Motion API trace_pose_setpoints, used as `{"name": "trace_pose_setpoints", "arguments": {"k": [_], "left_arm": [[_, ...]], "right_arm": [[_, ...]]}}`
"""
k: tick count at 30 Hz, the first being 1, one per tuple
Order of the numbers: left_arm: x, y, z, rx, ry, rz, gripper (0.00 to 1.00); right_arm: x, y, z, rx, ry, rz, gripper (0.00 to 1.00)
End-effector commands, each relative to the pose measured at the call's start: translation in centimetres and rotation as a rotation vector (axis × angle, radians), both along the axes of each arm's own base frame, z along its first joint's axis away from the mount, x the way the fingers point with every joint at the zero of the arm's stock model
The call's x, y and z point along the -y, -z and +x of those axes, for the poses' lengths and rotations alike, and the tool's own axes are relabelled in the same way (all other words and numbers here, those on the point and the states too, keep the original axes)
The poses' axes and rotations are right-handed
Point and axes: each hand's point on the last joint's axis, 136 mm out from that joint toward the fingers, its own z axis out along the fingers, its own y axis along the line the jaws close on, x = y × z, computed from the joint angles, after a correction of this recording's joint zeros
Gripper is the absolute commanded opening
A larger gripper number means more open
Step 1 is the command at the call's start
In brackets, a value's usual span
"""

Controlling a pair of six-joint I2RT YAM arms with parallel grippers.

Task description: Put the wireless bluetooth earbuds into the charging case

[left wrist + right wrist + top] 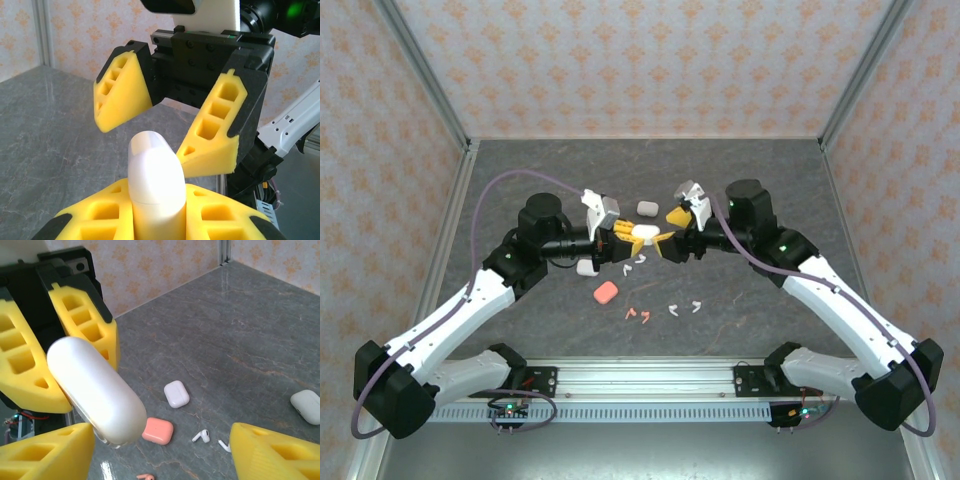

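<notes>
A grey, stone-patterned table (740,190) sits inside patterned walls. The left arm (470,300) and right arm (840,295) reach in from the near corners and meet over its middle.

The left gripper (628,241) has its yellow foam fingers (95,220) closed tight on a charging case (155,180), which is lifted off the table. The right gripper (671,233) faces it with its jaws spread wide and nothing in them. The free end of the case points into that gap, and I cannot tell whether it touches a finger.

The charging case is a glossy white pebble with rounded ends and its lid shut, and a faint seam runs around it near the grip.

Two more white cases (645,208) (587,268) and a pink case (606,292) lie on the table, all closed.

The earbuds (640,262) are tiny bent pieces with short stems, lying loose on the table just in front of the grippers. A few white ones lie below the held case. Two salmon-pink ones (638,316) lie side by side nearer the bases, with two more white ones (686,307) to their right. From the right wrist, two white earbuds (202,435) lie beside the pink case.
</notes>
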Motion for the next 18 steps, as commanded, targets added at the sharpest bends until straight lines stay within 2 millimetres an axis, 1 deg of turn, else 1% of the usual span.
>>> {"name": "trace_pose_setpoints", "arguments": {"k": [1,4,13,18], "left_arm": [[0.2,-1.1,-0.9,0.070,0.039,-0.016,0.00],[0.3,-0.9,-0.9,0.071,0.041,-0.007,0.00],[0.4,-0.8,-1.0,0.078,0.045,-0.003,0.00],[0.3,-0.7,-0.9,0.081,0.036,0.003,0.00]], "right_arm": [[0.3,-2.8,1.4,0.066,0.048,0.041,0.66],[0.4,-3.0,1.6,0.070,0.059,0.039,0.64],[0.4,-3.0,2.8,0.057,0.099,0.022,0.63],[0.6,-3.4,2.5,0.052,0.095,0.020,0.63]]}}
